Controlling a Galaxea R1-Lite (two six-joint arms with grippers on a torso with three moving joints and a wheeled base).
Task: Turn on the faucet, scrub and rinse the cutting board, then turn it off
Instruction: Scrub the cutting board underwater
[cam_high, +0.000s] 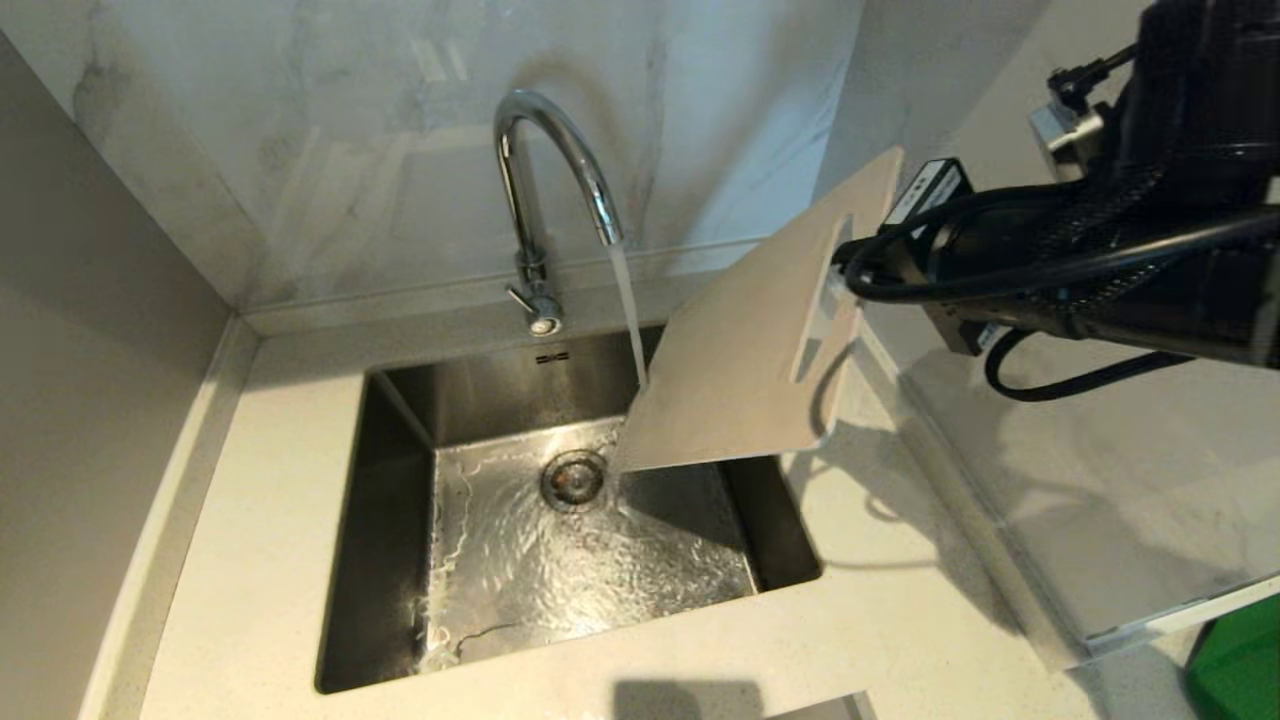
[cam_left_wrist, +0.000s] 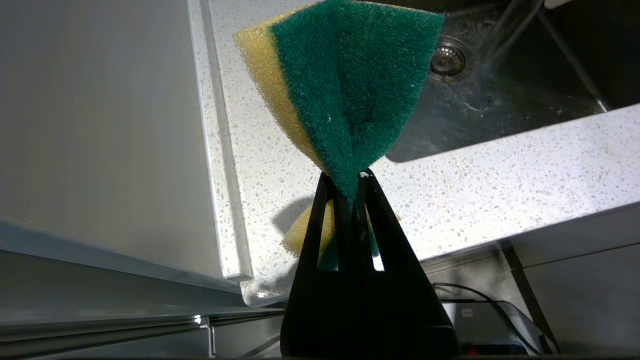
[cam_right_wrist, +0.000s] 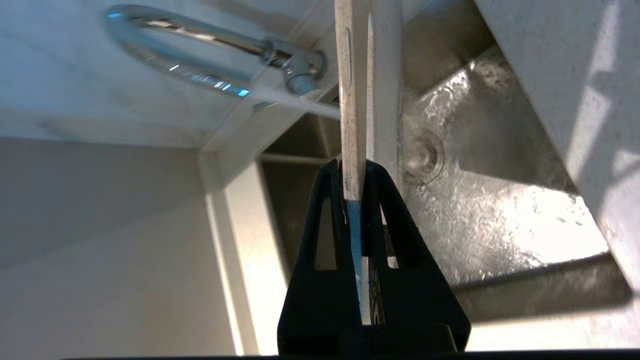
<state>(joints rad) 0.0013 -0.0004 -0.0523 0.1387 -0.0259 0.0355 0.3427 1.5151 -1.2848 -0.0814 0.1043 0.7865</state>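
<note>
We are looking down at the pale speckled countertop (cam_high: 250, 560), and the steel sink (cam_high: 400, 440) is sitting in its middle, with water spreading over the bottom around the round drain (cam_high: 574, 478). Behind the sink, marble wall panels (cam_high: 330, 140) are closing the corner.

Our right arm (cam_high: 1130, 250) is reaching in from the right side, above the counter. It is holding the cutting board (cam_high: 740, 340) over the right part of the sink. The board is standing tilted, with its handle slot up near the arm and its lower end hanging above the basin. The right gripper (cam_right_wrist: 357, 190) is squeezing the thin edge of the board, and both fingers are pressing flat on it.

The faucet (cam_high: 535, 180) is rising behind the sink, and its small lever (cam_high: 528, 300) is pointing out at the base. A stream of water (cam_high: 630, 320) is falling from the spout and is meeting the board at its left edge.

In the left wrist view, our left gripper (cam_left_wrist: 352, 192) is hanging above the counter edge, beside the sink. Its fingers are pressed tightly together on a green-and-yellow sponge (cam_left_wrist: 345, 85), so the sponge is folding between them.
</note>
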